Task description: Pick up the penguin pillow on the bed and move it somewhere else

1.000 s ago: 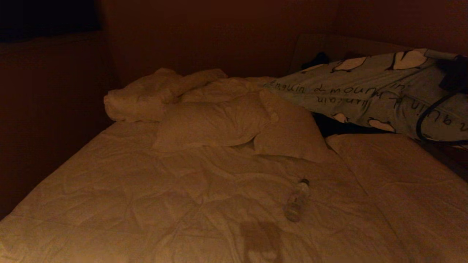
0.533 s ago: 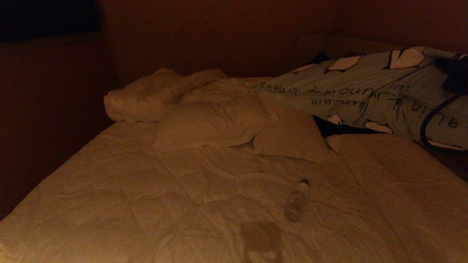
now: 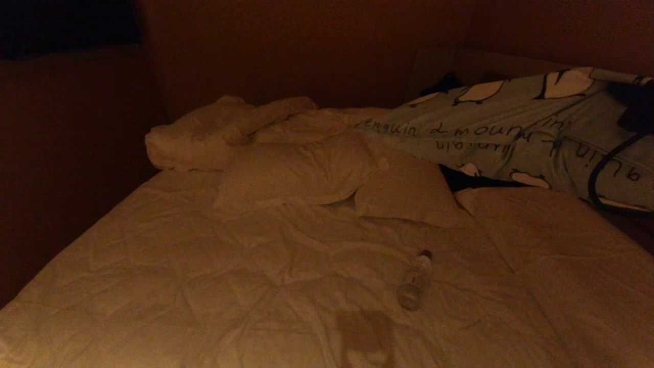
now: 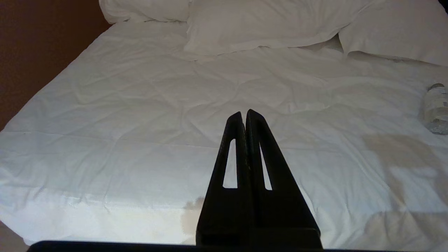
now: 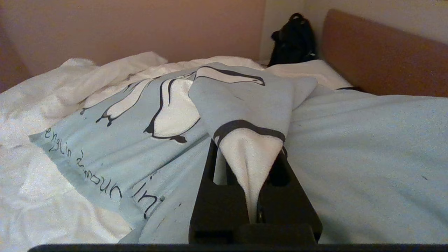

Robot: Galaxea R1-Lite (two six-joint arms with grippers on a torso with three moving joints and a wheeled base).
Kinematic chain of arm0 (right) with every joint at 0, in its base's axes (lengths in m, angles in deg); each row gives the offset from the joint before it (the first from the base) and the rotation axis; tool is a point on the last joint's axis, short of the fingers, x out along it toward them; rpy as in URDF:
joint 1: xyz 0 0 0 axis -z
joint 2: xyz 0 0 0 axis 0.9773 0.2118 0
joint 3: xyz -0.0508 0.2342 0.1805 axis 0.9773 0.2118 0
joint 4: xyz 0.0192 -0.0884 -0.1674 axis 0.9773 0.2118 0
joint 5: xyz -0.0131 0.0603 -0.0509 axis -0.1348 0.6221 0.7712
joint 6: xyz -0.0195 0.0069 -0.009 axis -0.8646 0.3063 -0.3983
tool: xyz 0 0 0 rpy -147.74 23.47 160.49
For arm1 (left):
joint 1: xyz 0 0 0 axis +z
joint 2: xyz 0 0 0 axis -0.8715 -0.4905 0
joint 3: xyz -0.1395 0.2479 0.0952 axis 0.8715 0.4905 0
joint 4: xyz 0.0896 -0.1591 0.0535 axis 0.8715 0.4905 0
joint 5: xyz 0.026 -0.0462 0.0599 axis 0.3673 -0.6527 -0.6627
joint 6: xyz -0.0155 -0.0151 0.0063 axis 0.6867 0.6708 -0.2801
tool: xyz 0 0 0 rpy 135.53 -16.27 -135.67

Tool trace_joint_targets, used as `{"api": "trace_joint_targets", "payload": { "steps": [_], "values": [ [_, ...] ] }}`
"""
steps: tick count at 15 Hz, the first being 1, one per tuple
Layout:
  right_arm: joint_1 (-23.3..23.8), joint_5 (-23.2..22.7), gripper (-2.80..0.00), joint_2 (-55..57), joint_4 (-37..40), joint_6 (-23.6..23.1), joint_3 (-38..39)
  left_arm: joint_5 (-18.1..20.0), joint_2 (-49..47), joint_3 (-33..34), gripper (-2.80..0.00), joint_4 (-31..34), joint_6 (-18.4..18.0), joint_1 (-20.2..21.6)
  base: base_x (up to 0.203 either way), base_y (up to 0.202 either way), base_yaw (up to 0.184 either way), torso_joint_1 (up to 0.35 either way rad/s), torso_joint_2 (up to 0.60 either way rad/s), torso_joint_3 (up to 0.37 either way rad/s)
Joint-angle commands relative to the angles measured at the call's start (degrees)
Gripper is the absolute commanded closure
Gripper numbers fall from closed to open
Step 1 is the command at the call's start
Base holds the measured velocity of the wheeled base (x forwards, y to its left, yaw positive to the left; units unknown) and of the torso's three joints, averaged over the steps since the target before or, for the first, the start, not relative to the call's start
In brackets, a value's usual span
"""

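Note:
The penguin pillow [image 3: 511, 135] is pale grey-blue with black-and-white penguins and lettering, and hangs raised over the far right of the bed [image 3: 204, 266]. Its far end droops onto the white bedding. My right gripper [image 5: 249, 154] is shut on a bunched fold of the penguin pillow [image 5: 350, 147], and the cloth covers the fingertips. In the head view the gripper's dark body [image 3: 636, 105] shows at the right edge against the pillow's raised end. My left gripper [image 4: 244, 113] is shut on nothing and hovers over the near part of the bed [image 4: 140, 105].
Two plain white pillows [image 3: 296, 174] [image 3: 409, 191] lie mid-bed, with a rumpled duvet roll [image 3: 204, 133] behind them. A clear water bottle [image 3: 415, 280] lies on the bed. A black bag [image 5: 294, 38] sits in the corner by the brown headboard [image 5: 385, 59]. A dark wall runs along the left.
The held penguin pillow has swayed slightly left. The bottle and the white pillows have stayed where they were.

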Motion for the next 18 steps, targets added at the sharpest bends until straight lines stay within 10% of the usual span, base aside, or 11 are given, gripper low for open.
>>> {"api": "trace_joint_targets", "payload": {
  "steps": [1, 12, 18],
  "values": [
    [0.0, -1.2, 0.0, 0.4, -0.2, 0.0, 0.2, 0.0, 0.1, 0.0, 0.0, 0.0, 0.0, 0.0, 0.0, 0.0, 0.0, 0.0, 0.0, 0.0],
    [-0.4, -1.5, 0.0, 0.8, -0.2, -0.1, 0.7, 0.0, 0.0, 0.0, 0.0, 0.0, 0.1, 0.0, 0.0, 0.0, 0.0, 0.0, 0.0, 0.0],
    [-11.0, -1.0, 0.0, -1.0, -0.2, -0.2, 2.5, 0.0, 0.1, 0.0, 0.0, 0.0, 0.0, 0.0, 0.0, 0.0, 0.0, 0.0, 0.0, 0.0]
  ]
}}
